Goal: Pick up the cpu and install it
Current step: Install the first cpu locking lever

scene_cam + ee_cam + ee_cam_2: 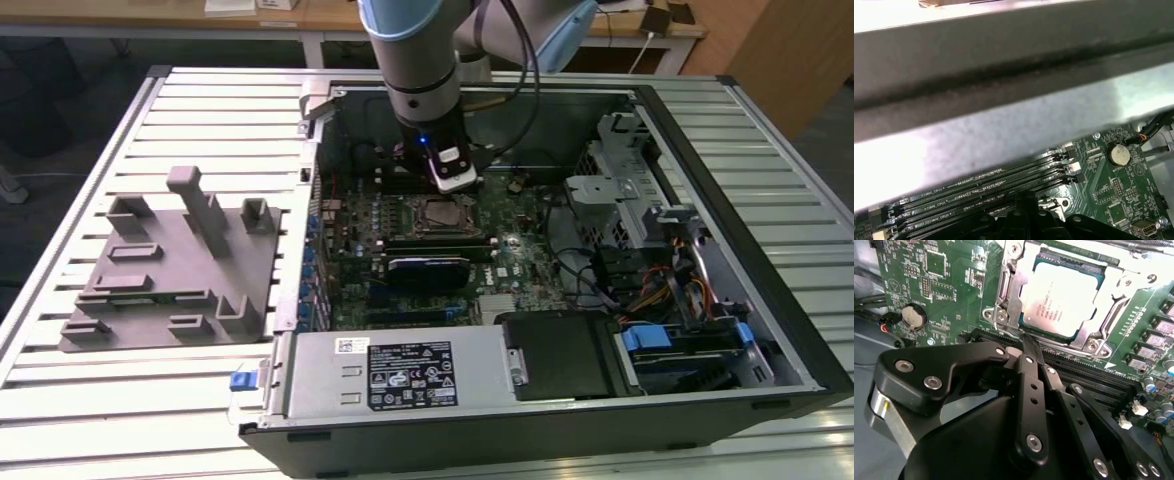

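Right now I have the gripper (1026, 347) down inside the open computer case (747, 250), hanging just over the motherboard (514, 255) beside the socket. In the second wrist view its black fingers (1030, 390) are drawn together to a narrow tip with nothing between them, clenched and empty, the tip just at the edge of the socket frame (1004, 295). The cpu (1061, 297) already sits flat in that socket, silver top up, apart from the fingers. On the exterior view's left, the grey plastic fixture (174, 265) stands on the table (80, 410), well apart.
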